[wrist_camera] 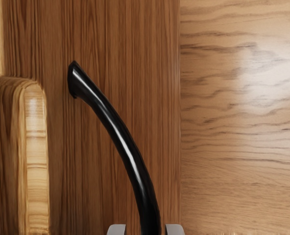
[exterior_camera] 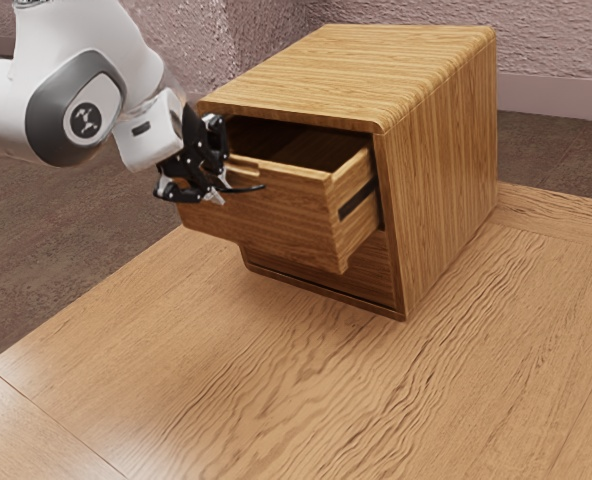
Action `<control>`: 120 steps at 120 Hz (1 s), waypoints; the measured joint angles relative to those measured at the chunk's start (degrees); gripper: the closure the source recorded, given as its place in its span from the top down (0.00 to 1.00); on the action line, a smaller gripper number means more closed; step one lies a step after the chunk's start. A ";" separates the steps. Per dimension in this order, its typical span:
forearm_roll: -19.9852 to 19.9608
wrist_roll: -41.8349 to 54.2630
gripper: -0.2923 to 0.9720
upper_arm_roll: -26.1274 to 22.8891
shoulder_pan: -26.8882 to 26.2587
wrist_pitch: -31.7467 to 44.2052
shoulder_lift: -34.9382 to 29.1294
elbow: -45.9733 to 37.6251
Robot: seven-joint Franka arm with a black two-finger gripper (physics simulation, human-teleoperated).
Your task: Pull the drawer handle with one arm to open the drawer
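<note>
— Any writing or brand to read here?

— Only a small round mark point(exterior_camera: 84, 118) on the grey cap of the arm's joint, and it's too small to make out. The rest is plain wood grain.

— Count things for me.

— One white arm point(exterior_camera: 71, 60), coming in from the exterior view's left. One black gripper point(exterior_camera: 214, 188). One wooden cabinet point(exterior_camera: 441, 170), standing on one wooden table point(exterior_camera: 326, 400). The cabinet has two drawers, one above the other.

— And handles?

— I see one handle point(exterior_camera: 244, 187), a thin curved black bar on the front of the upper drawer point(exterior_camera: 296, 215). In the wrist view the handle point(wrist_camera: 120, 142) arches away from the dark drawer front and runs down to the hand.

— Where's the upper drawer now?

— Pulled partway out of the cabinet toward the exterior view's left. Its inside shows from above, and its side panel sticks out past the cabinet's face. The lower drawer point(exterior_camera: 361, 275) sits flush, shut.

— Is the gripper holding on?

— It's right at the handle, at the drawer's front. Whether it's clamped on the bar or just loose around it, I cannot tell.

— Anything else around?

— A dull brown floor point(exterior_camera: 36, 230) beyond the table's edge, and a rough pinkish wall point(exterior_camera: 556, 40) behind the cabinet.
</note>
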 joint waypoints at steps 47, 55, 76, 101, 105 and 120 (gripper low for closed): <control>0.00 -0.02 0.22 0.17 0.31 -0.06 -5.30 -5.38; 0.03 -0.03 0.20 0.24 0.26 -0.23 -6.54 -6.42; 0.20 -0.06 0.14 0.44 0.10 -0.62 -9.64 -8.86; 0.12 -0.16 0.21 0.33 3.00 -1.76 -15.96 -11.55; 0.10 -0.36 0.21 0.34 3.59 -3.35 -17.90 -11.46; 0.03 -4.01 0.29 -0.09 4.50 -16.97 -21.09 -3.10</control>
